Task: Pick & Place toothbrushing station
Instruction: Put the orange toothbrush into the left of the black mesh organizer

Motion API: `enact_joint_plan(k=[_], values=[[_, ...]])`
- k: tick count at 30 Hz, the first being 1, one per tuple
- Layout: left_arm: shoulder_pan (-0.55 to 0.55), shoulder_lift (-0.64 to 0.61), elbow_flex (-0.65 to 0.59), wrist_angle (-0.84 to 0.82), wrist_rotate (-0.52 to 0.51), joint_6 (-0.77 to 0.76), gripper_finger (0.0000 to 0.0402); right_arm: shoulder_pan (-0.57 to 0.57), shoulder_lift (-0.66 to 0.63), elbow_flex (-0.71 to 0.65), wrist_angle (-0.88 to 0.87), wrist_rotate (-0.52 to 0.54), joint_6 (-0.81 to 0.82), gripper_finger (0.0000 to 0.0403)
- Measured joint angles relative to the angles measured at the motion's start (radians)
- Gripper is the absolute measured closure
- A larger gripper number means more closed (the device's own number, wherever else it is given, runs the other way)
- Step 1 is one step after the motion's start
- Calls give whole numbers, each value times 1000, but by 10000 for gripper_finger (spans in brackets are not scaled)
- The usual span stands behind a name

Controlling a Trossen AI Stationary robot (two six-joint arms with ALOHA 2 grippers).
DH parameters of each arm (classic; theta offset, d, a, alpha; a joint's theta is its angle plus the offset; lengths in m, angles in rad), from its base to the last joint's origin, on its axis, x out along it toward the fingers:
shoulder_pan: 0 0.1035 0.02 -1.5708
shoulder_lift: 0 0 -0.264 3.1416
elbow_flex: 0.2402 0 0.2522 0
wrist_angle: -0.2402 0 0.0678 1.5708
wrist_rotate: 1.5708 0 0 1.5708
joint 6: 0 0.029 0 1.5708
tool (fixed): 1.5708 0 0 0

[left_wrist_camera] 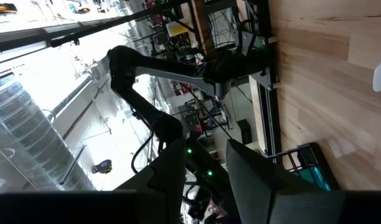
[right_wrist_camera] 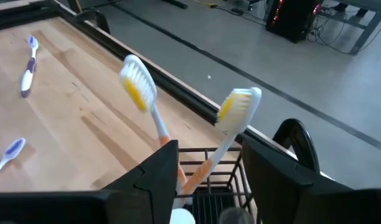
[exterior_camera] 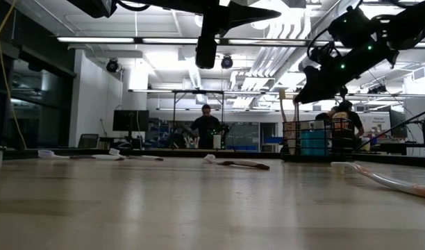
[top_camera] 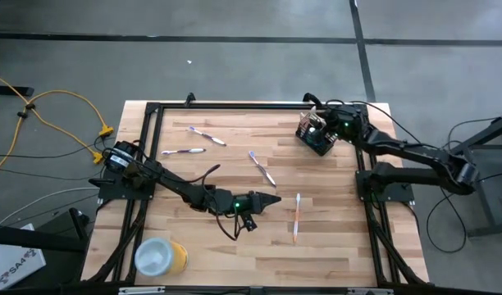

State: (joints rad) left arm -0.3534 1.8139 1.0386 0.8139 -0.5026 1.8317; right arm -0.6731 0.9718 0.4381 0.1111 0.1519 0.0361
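The right end effector (top_camera: 315, 124) hangs tilted over the mesh holder (top_camera: 318, 138) at the far right corner, with two upright toothbrushes (right_wrist_camera: 231, 121) rising between its parted fingers, so going down is blocked. The black frame rail (top_camera: 259, 105) runs just behind it. Ahead of the left end effector (top_camera: 271, 200), bare tabletop (top_camera: 333, 246) lies open apart from one orange-handled toothbrush (top_camera: 297, 215) nearby.

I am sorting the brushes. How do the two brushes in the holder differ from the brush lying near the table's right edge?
The two brushes in the holder stand upright, heads up, inside the black wire holder. The brush near the right edge lies flat on the table, alone. All show orange and white.
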Motion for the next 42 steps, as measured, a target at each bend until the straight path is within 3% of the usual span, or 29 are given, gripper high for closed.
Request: enact_joint_plan(k=[20,27,34,42], values=[[-9,0,0,-14,0,-5,291,190,-242,0,-311,-34,178,230],[-35,1,0,-50,0,-8,291,335,-246,0,-338,-107,233,230],[-58,1,0,-52,-3,-81,291,487,-246,0,-345,-112,231,230],[-82,1,0,-51,-109,-184,291,651,-214,0,-349,-135,251,230]])
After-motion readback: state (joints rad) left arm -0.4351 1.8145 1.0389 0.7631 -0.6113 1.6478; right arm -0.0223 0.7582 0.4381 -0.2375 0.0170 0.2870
